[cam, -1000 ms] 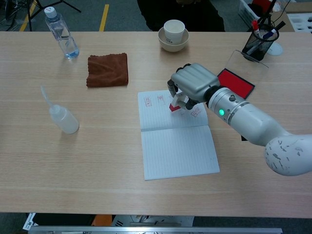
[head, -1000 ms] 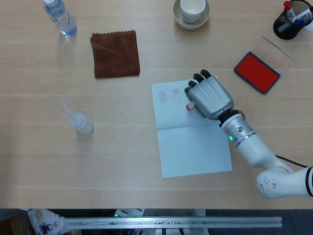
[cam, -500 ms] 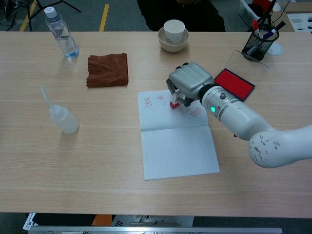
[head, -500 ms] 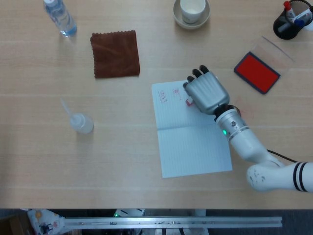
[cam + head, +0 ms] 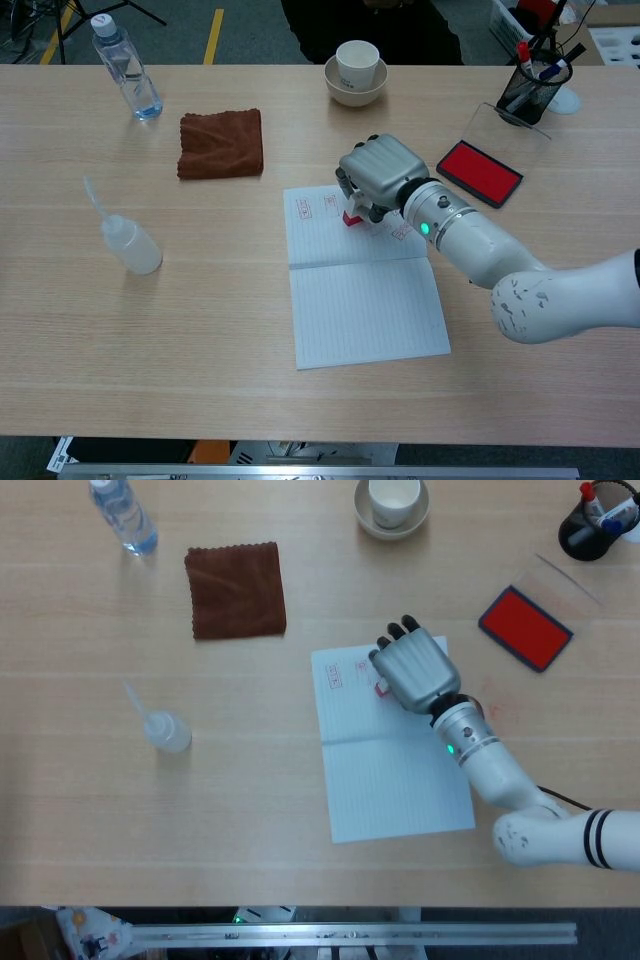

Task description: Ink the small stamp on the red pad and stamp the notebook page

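Note:
My right hand (image 5: 412,668) (image 5: 380,173) holds the small red-based stamp (image 5: 352,215) (image 5: 381,688) over the upper page of the open notebook (image 5: 390,770) (image 5: 360,300). The stamp's base is down at the paper. A red stamp mark (image 5: 334,678) (image 5: 305,208) shows near the page's top left, and another mark (image 5: 401,231) lies just right of the hand. The red ink pad (image 5: 525,628) (image 5: 480,172) lies open to the right of the notebook. My left hand is in neither view.
A brown cloth (image 5: 236,589) lies up left of the notebook. A squeeze bottle (image 5: 165,729) lies at the left, a water bottle (image 5: 124,518) at the far left back. A cup in a bowl (image 5: 393,502) and a pen holder (image 5: 590,525) stand at the back.
My right hand has moved down over the upper page with the stamp, bringing the stamp's base down to the paper.

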Robot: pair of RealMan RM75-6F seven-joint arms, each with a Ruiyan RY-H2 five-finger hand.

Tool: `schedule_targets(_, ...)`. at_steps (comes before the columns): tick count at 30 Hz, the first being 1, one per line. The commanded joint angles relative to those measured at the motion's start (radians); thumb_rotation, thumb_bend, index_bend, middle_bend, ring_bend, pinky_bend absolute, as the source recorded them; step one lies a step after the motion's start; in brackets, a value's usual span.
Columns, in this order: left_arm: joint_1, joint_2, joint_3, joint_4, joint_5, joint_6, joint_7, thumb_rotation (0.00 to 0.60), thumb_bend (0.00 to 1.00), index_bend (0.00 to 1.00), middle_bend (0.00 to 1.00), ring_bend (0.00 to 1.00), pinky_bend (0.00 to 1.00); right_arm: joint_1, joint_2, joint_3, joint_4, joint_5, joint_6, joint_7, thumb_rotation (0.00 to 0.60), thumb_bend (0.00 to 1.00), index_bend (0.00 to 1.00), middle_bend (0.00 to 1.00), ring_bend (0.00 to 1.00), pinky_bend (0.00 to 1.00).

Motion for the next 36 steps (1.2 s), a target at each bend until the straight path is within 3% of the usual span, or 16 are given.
schedule_targets(1, -0.001, 0.000, 0.000, 0.000, 0.000, -0.001, 0.001, 0.600, 0.34, 0.12, 0.09, 0.02, 0.05, 0.003, -0.012, -0.001, 0.015, 0.006, -0.006, -0.003, 0.600, 0.34, 0.63, 0.44, 0.24, 0.21)
schedule_targets(36, 0.004, -0.001, -0.004, 0.012, -0.010, 0.000, -0.012, 0.600, 0.34, 0.12, 0.09, 0.02, 0.05, 0.016, -0.055, 0.011, 0.080, 0.033, -0.021, -0.017, 0.600, 0.34, 0.63, 0.44, 0.24, 0.21)
